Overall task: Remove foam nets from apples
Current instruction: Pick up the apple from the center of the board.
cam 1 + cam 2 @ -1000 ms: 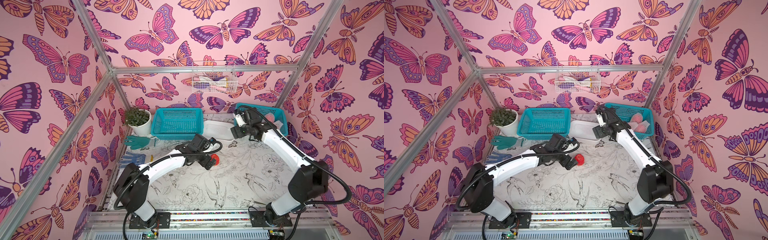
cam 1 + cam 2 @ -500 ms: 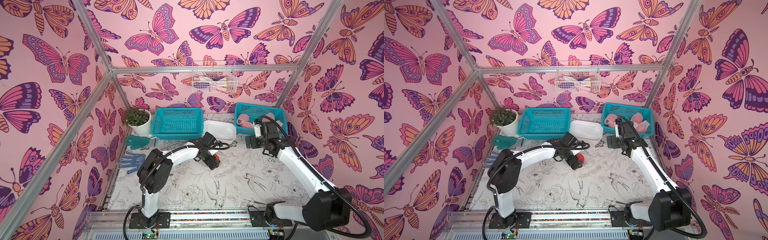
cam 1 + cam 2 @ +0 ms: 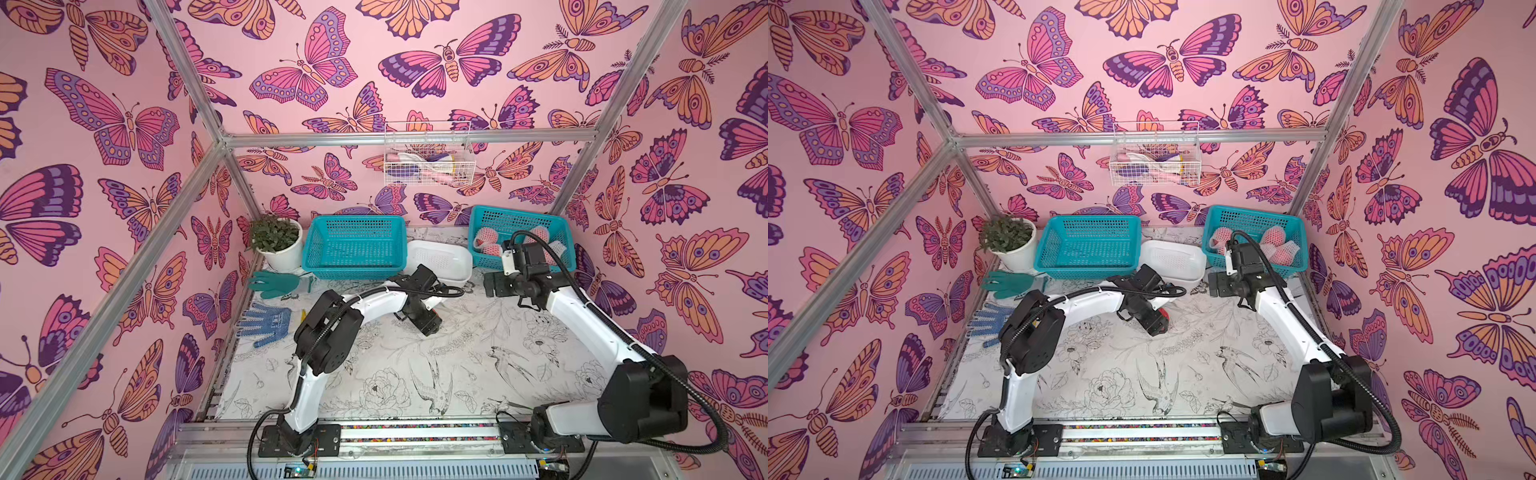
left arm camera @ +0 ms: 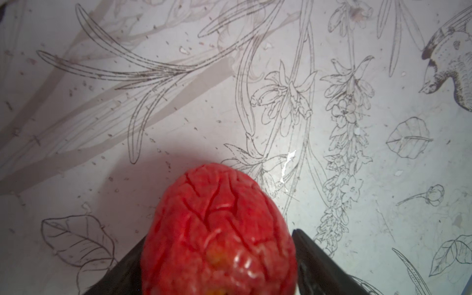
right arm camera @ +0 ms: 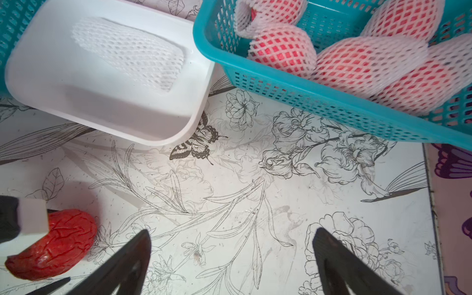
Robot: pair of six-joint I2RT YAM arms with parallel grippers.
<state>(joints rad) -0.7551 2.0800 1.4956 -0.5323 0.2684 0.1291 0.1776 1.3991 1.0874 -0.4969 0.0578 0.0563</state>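
A bare, wrinkled red apple (image 4: 219, 229) lies on the printed table mat, also in the right wrist view (image 5: 58, 242). My left gripper (image 4: 218, 235) is closing around it, a black finger at each side; in both top views the gripper (image 3: 428, 322) covers most of it. Several apples in white foam nets (image 5: 357, 58) sit in the right teal basket (image 3: 519, 216). One empty foam net (image 5: 132, 48) lies in the white tub (image 5: 178, 135). My right gripper (image 5: 231, 229) hangs open and empty over the mat, in front of that basket (image 3: 490, 284).
An empty teal basket (image 3: 353, 249) stands at the back, left of the tub. A potted plant (image 3: 276, 239), a green glove (image 3: 272, 282) and a blue glove (image 3: 266, 322) lie along the left side. A wire basket (image 3: 428, 166) hangs on the back wall.
My right arm has drawn back from the tub to in front of the right basket. The left arm has folded its elbow in, and its jaws have narrowed around the apple.
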